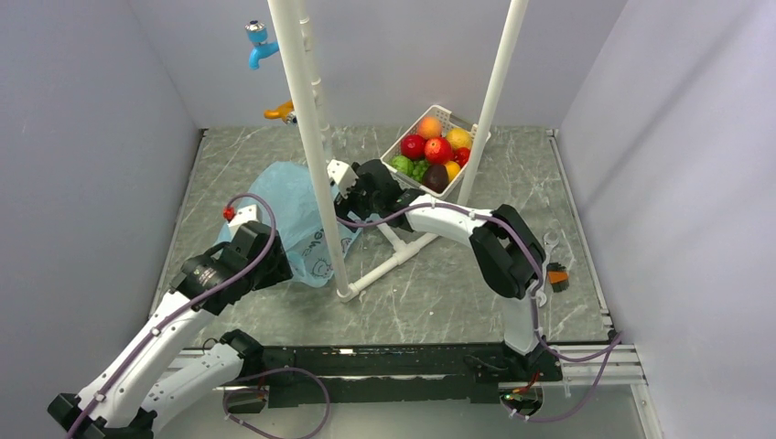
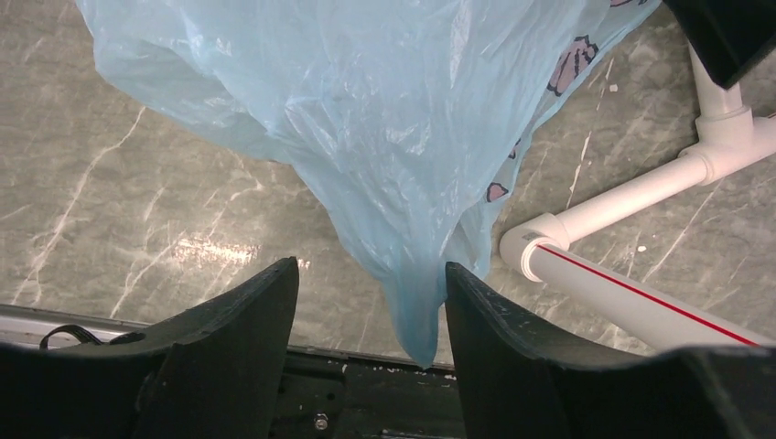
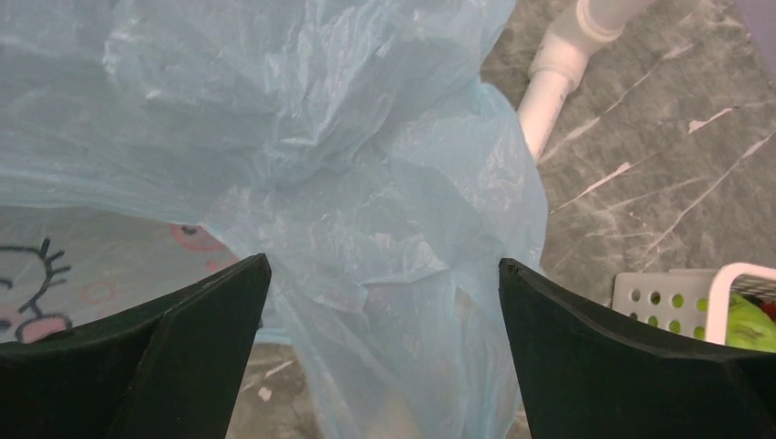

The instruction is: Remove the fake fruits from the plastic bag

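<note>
The plastic bag [image 1: 284,197], thin and light blue, is spread on the worktop [image 1: 439,293] left of centre. Its near corner lies between the half-parted fingers of the left hand [image 2: 371,270], not yet pinched, probably so that end can be anchored. Its far edge is straddled by the wide-open, empty right hand [image 3: 384,265], seemingly placed to gather film. A cartoon face [image 3: 27,283] and pink-purple shapes are printed on the film; fake fruits [image 1: 437,149] are heaped in the white basket [image 1: 407,133] at right, none seen in the bag.

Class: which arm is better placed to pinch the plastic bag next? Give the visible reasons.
Probably the left. The left gripper straddles a narrow tail of the plastic bag, with its jaws fairly close together. The right gripper stands wide open around loose, bulky film.
</note>
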Tool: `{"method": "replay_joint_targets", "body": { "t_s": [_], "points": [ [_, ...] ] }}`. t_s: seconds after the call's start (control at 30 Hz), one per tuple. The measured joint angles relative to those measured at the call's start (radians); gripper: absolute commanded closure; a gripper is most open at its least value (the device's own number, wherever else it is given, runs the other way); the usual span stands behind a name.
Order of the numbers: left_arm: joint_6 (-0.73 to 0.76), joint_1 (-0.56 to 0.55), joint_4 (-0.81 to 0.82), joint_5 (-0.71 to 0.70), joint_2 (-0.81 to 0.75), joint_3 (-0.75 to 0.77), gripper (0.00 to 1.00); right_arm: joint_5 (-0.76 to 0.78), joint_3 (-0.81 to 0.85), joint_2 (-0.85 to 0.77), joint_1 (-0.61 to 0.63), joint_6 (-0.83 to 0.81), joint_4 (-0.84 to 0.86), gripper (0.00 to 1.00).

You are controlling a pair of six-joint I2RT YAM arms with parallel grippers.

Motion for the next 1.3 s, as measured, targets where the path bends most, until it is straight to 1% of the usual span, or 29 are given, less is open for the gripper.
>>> {"method": "replay_joint_targets", "body": {
  "t_s": [0.07, 0.17, 0.27, 0.4, 0.53, 0.57, 0.6, 0.63, 0.67, 0.8, 0.97, 1.13, 1.23, 1.3],
  "points": [
    [0.008, 0.000, 0.006, 0.000, 0.000, -0.005, 0.44, -0.005, -0.026, -0.017, 0.000, 0.001, 0.001, 0.00],
    [0.030, 0.000, 0.023, 0.000, 0.002, -0.013, 0.56, -0.003, -0.136, -0.096, 0.004, 0.002, 0.007, 0.00],
    [0.050, 0.000, 0.026, 0.000, 0.008, -0.014, 0.65, 0.010, -0.200, -0.155, 0.006, 0.000, 0.008, 0.00],
    [0.072, 0.000, 0.025, 0.000, 0.014, -0.014, 0.73, 0.055, -0.208, -0.163, 0.013, -0.007, 0.040, 0.00],
    [0.100, 0.000, 0.024, 0.000, -0.003, -0.014, 0.79, 0.039, -0.208, -0.165, 0.018, -0.014, 0.029, 0.00],
    [0.106, 0.000, 0.024, 0.000, -0.008, -0.014, 0.86, 0.023, -0.208, -0.171, 0.019, -0.013, 0.015, 0.00],
    [0.116, 0.000, 0.026, 0.000, -0.014, -0.014, 0.89, 0.006, -0.210, -0.180, 0.019, -0.010, 0.002, 0.00],
    [0.130, 0.000, 0.028, 0.002, -0.018, -0.014, 0.95, -0.011, -0.216, -0.195, 0.020, -0.006, -0.007, 0.00],
    [0.138, 0.000, 0.030, 0.003, -0.019, -0.014, 0.99, -0.026, -0.223, -0.211, 0.020, -0.002, -0.011, 0.00],
    [0.185, 0.000, 0.042, 0.005, 0.003, -0.010, 1.00, -0.055, -0.250, -0.272, 0.021, 0.022, -0.016, 0.00],
    [0.229, 0.000, 0.050, 0.019, 0.056, 0.016, 1.00, -0.037, -0.276, -0.275, 0.023, 0.025, -0.008, 0.00],
    [0.267, 0.000, 0.058, 0.033, 0.030, 0.016, 1.00, -0.037, -0.298, -0.272, 0.001, 0.036, 0.003, 0.00],
    [0.290, 0.000, 0.074, 0.047, 0.013, 0.016, 1.00, 0.001, -0.310, -0.255, -0.006, 0.037, 0.035, 0.00],
    [0.301, 0.000, 0.080, 0.058, 0.012, 0.019, 1.00, 0.054, -0.306, -0.217, -0.007, 0.033, 0.071, 0.01]
  ]
}}
